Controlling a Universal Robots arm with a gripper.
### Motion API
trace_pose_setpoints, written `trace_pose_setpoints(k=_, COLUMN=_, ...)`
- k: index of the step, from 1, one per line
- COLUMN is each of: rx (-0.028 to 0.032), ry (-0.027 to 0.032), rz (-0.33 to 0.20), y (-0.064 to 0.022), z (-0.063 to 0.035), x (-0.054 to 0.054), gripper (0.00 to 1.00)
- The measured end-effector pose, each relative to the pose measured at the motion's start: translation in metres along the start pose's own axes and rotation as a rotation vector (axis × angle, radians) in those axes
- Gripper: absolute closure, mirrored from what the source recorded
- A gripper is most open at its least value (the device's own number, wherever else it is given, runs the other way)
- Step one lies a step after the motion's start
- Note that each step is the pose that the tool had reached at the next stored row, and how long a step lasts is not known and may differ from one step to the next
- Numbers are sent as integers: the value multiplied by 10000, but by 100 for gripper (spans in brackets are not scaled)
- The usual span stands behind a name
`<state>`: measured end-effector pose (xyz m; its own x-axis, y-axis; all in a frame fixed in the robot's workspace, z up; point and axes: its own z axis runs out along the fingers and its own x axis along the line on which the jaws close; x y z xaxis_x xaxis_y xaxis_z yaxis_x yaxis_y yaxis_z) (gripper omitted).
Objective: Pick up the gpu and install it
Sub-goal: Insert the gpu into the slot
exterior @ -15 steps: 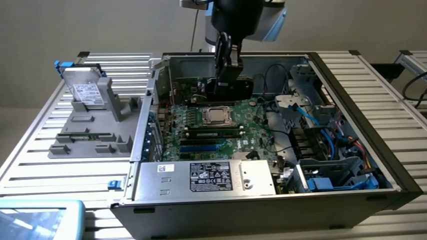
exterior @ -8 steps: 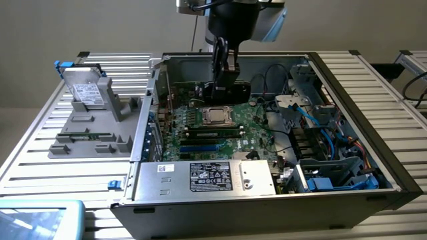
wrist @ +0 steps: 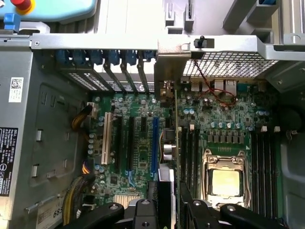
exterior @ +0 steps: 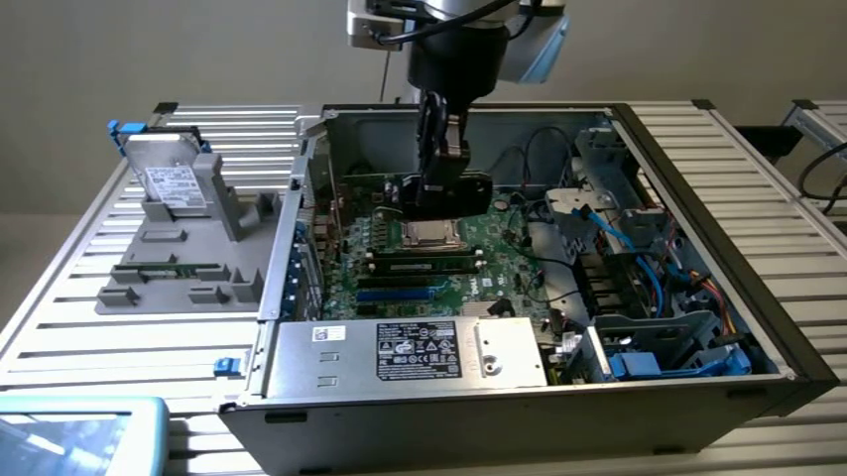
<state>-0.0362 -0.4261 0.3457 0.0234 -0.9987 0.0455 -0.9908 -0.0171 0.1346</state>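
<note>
One thin gpu (wrist: pixel 176 133), seen edge-on with silver bracket, is clamped in the claw (wrist: pixel 167 202).

This is a robotics lab bench, not an office. Right below the gripper (exterior: pixel 443 180) a desktop computer case (exterior: pixel 721 238) lies open on its side with its motherboard (exterior: pixel 510 263) bare. It rests on a table of ribbed aluminium slats (exterior: pixel 755 159). Well to one side of the gripper, outside the case, a grey moulded fixture (exterior: pixel 173 268) props up a drive (exterior: pixel 170 183). Farther from the gripper, past the case's end, sits a teal pendant (exterior: pixel 79 431) with a red stop button (wrist: pixel 21 4). A plain wall (exterior: pixel 133 50) stands behind.
</note>
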Motion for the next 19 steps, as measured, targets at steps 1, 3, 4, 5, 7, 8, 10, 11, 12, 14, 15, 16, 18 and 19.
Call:
trace_pose_setpoints(k=1, rx=-2, ry=-1, rz=0, y=0, z=18, x=4, gripper=71)
trace_pose_setpoints(k=3, rx=-17, ry=-1, rz=3, y=1, z=55, x=16, gripper=71)
trace_pose_setpoints(k=4, rx=-29, ry=0, rz=1, y=2, z=74, x=28, gripper=71)
trace_pose_setpoints(k=5, rx=-44, ry=-2, rz=1, y=5, z=93, x=39, gripper=71)
trace_pose_setpoints(k=7, rx=-74, ry=-1, rz=-1, y=11, z=132, x=68, gripper=71)
trace_pose_setpoints(k=8, rx=-82, ry=-2, rz=-1, y=16, z=152, x=87, gripper=71)
trace_pose_setpoints(k=10, rx=-93, ry=-4, rz=-2, y=23, z=193, x=111, gripper=71)
trace_pose_setpoints(k=11, rx=-97, ry=-4, rz=-3, y=25, z=212, x=119, gripper=71)
trace_pose_setpoints(k=12, rx=-101, ry=-3, rz=-3, y=28, z=230, x=124, gripper=71)
trace_pose_setpoints(k=14, rx=-104, ry=-3, rz=-3, y=30, z=267, x=131, gripper=71)
trace_pose_setpoints(k=15, rx=-106, ry=-2, rz=-3, y=30, z=285, x=134, gripper=71)
trace_pose_setpoints(k=16, rx=-106, ry=-2, rz=-2, y=31, z=304, x=138, gripper=71)
trace_pose_setpoints(k=18, rx=-106, ry=-4, rz=3, y=29, z=341, x=143, gripper=71)
trace_pose_setpoints(k=19, rx=-107, ry=-5, rz=12, y=28, z=359, x=145, gripper=71)
